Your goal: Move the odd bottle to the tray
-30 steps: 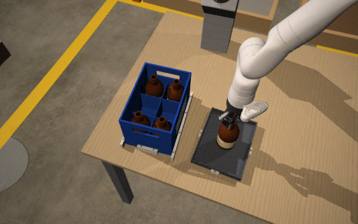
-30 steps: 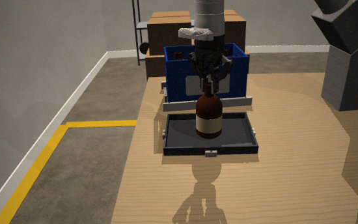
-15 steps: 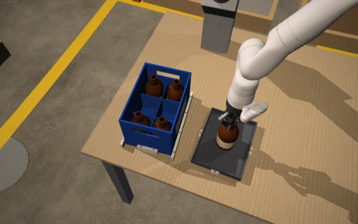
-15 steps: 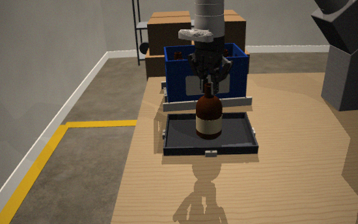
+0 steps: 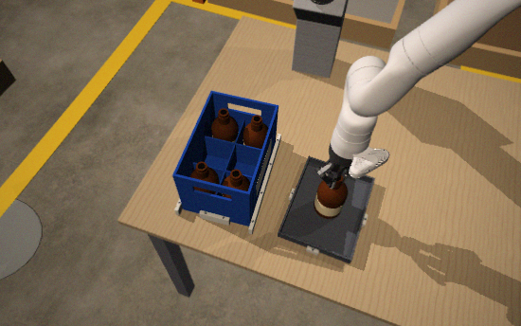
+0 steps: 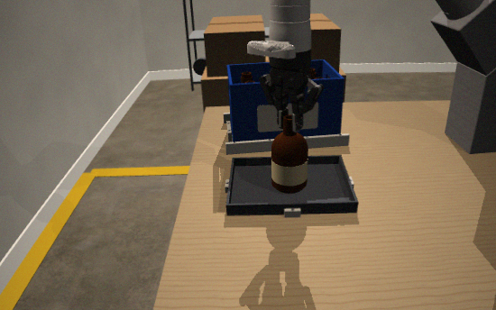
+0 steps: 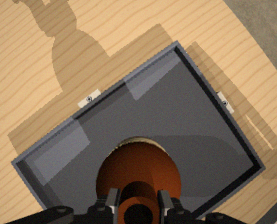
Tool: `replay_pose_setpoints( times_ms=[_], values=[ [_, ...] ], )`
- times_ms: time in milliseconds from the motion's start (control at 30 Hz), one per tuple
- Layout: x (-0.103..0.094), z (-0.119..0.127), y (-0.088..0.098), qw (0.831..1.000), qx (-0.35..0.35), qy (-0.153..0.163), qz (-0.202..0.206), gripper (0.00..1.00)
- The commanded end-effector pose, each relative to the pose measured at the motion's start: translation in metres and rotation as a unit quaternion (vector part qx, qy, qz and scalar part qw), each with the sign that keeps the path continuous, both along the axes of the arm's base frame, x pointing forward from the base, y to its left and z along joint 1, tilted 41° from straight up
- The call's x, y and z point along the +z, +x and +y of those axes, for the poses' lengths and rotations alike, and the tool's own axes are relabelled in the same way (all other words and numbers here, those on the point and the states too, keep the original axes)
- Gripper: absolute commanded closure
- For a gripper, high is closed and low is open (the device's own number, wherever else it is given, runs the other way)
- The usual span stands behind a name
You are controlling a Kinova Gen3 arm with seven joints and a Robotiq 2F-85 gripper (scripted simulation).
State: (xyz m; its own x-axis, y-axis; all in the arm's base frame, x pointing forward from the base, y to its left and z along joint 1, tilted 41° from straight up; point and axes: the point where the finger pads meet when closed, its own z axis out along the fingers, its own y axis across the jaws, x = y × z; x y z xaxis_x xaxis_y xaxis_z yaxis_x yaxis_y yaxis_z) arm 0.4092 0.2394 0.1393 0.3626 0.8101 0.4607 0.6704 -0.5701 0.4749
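Claw (image 6: pixel 291 118) was clamped on the neck of the brown bottle (image 6: pixel 289 161), fingers either side just below the opening, pointing straight down. Wrist view confirmed it: the bottle mouth sat centred between the two pads (image 7: pixel 109 207).

The bottle hung upright over the grey tray (image 6: pixel 243 208), roughly mid-tray, a bit toward the far edge in the top view. Its base looked to be at or very near the tray floor; can't tell from these angles whether it was actually touching. No visible tilt.

Step in hand, as I read it: placement of the picked bottle on the tray, final part. Next move probably calls for confirming the base is seated, then opening the claw and lifting straight up so the fingers don't drag the neck sideways. The tray is loose, so any side push would shift it or tip the bottle.

The blue crate (image 5: pixel 224 205) sat to the left of the tray, close beside it but apart. White stops (image 5: pixel 215 217) lay against the crate's foot and small ones on the tray edges.

Counts:
- bottles total: 5
- in the crate: 4, all standing, two at the far end (image 5: pixel 224 124) (image 5: pixel 255 131) and two at the near end (image 5: pixel 204 172) (image 5: pixel 236 180)
- crate cells: 6, the middle two empty
- over or on the tray: 1
- trays: 1, crates: 1

All on the wooden surface (image 5: pixel 445 199); a grey pedestal (image 5: pixel 316 43) stood at its far edge.
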Motion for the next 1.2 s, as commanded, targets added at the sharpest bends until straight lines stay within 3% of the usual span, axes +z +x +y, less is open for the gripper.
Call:
replay_pose_setpoints(
  times_ms=[0, 833, 867, 1167],
  values=[
    [0.0003, 0.0002, -0.0001, 1.0, 0.0, 0.0, 0.0, 1.0],
    [0.0003, 0.0002, -0.0001, 1.0, 0.0, 0.0, 0.0, 1.0],
    [0.0003, 0.0002, -0.0001, 1.0, 0.0, 0.0, 0.0, 0.0],
    [0.0003, 0.0002, -0.0001, 1.0, 0.0, 0.0, 0.0, 0.0]
  ],
)
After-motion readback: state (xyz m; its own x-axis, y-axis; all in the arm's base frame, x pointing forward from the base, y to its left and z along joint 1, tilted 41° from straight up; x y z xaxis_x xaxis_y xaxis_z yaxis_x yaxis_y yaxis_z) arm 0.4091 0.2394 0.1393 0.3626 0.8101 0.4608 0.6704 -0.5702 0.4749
